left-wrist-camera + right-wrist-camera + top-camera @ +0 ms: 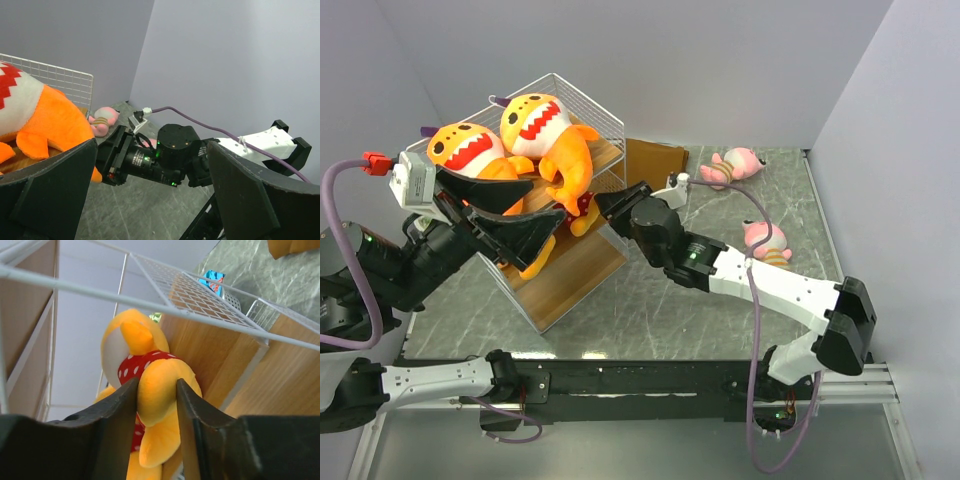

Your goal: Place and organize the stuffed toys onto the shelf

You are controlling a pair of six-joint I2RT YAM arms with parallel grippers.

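Note:
The shelf (582,100), a white wire rack with wooden boards, stands tilted at the back left. Two big orange sharks (470,150) (545,130) lie on its top tier. My right gripper (156,390) reaches into the rack's side, its jaws pressed on both sides of a small orange toy in red dotted clothes (145,360), next to a wooden board (210,355). From above, this toy (585,208) shows at the right gripper (603,205). My left gripper (520,212) hovers wide open in front of the rack, holding nothing. Two pink toys (735,165) (767,240) lie on the table at right.
A brown folded bag (655,160) lies behind the rack. The right arm (170,150) crosses just beyond my left gripper (150,200). One shark (45,120) fills the left wrist view's left side. Grey walls close in on both sides and the back.

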